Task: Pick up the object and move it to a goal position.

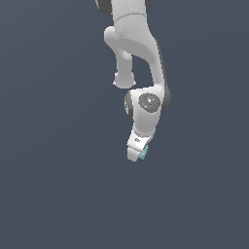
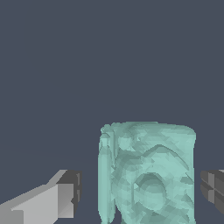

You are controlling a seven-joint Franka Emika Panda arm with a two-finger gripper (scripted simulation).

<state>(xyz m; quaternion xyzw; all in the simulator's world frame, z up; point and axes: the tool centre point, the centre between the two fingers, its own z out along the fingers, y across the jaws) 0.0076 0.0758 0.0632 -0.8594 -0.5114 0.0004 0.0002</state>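
Fingers [image 2: 65, 197] of the pincer [image 1: 137, 154] sit apart in wrist view, w/ a gap on each side of the teal object [image 2: 148, 175] between them, not clamped. Ext. view: object [image 1: 144, 153] peeks out at the pincer tip, exterior view's right side. Counter edges not visible, so position on it can't be told.

Plain, even dark slate-grey backdrop [image 1: 48, 194] all around.
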